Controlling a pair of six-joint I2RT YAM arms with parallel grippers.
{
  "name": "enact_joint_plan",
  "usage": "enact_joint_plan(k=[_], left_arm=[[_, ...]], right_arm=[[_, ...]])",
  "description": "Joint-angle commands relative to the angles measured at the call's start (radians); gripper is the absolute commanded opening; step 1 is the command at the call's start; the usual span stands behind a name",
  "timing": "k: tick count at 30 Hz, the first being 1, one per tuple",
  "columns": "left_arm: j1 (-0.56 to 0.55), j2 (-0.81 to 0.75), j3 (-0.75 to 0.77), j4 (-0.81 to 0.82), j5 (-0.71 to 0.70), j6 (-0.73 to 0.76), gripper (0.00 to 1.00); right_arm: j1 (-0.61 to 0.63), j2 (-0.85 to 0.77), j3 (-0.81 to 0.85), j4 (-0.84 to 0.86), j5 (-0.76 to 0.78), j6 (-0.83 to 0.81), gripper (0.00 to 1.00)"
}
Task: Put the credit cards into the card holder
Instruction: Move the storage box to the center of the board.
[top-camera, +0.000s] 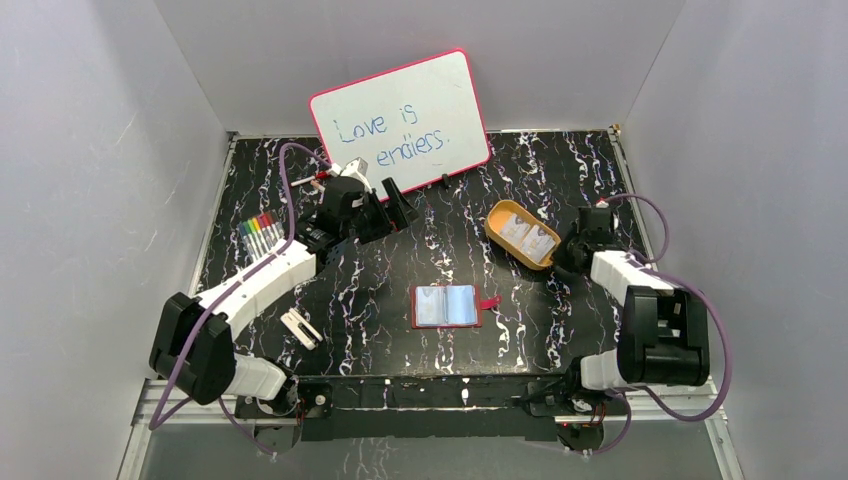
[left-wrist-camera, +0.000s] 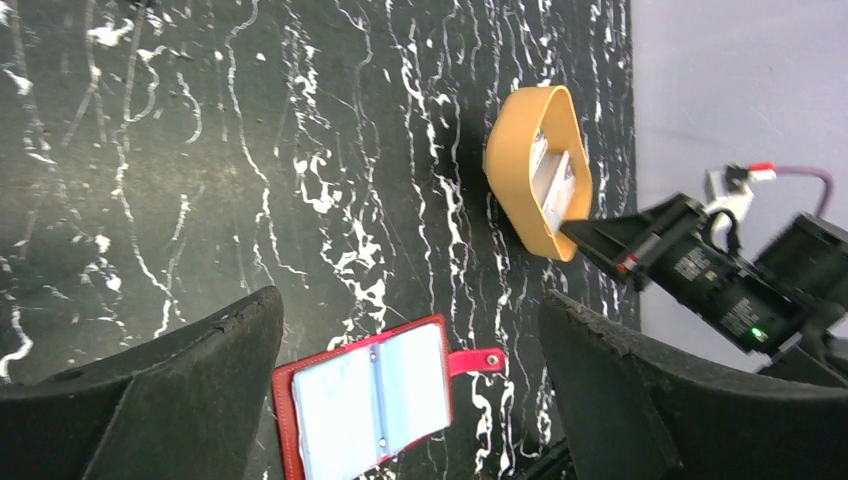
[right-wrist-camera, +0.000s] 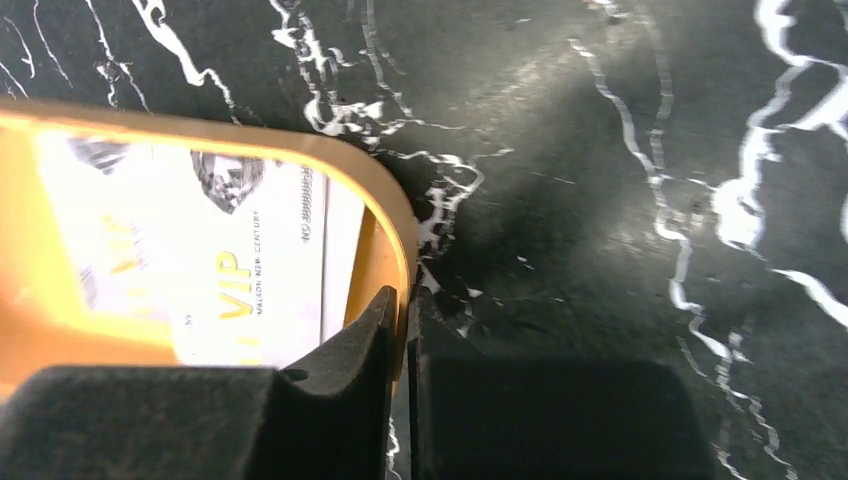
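Observation:
The dark-red card holder (top-camera: 448, 306) lies open on the black marbled table, pale blue pockets up, snap tab to the right; it also shows in the left wrist view (left-wrist-camera: 365, 400). The whitish credit cards (top-camera: 527, 236) lie inside the yellow-orange oval tray (top-camera: 502, 215); in the right wrist view a card reads "VIP" (right-wrist-camera: 240, 270). My right gripper (top-camera: 560, 256) is shut on the tray's near right rim (right-wrist-camera: 395, 225), one finger inside and one outside. My left gripper (top-camera: 388, 202) is open and empty, raised at the back left, far from the holder.
A pink-framed whiteboard (top-camera: 400, 115) leans on the back wall. A set of coloured markers (top-camera: 262, 235) lies at the left, and a small white clip-like thing (top-camera: 300, 327) lies at the near left. Grey walls close in both sides.

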Motion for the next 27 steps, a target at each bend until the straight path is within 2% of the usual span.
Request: enact_joint_plan(k=[1, 4, 8, 20, 27], left_arm=[[0.009, -0.032, -0.034, 0.127, 0.136, -0.021, 0.92], [0.009, 0.007, -0.023, 0.185, 0.243, -0.030, 0.86], [0.008, 0.125, 0.050, 0.171, 0.373, -0.063, 0.79], [-0.032, 0.295, 0.198, 0.159, 0.428, -0.020, 0.75], [-0.044, 0.377, 0.280, 0.141, 0.454, -0.012, 0.74]], right_arm=[[0.105, 0.056, 0.066, 0.041, 0.011, 0.028, 0.11], [0.172, 0.097, 0.092, 0.057, 0.019, 0.060, 0.07], [0.241, 0.156, 0.131, 0.069, 0.024, 0.098, 0.05], [0.377, 0.252, 0.291, -0.042, 0.086, 0.082, 0.14], [0.392, 0.259, 0.320, -0.060, 0.085, 0.080, 0.32]])
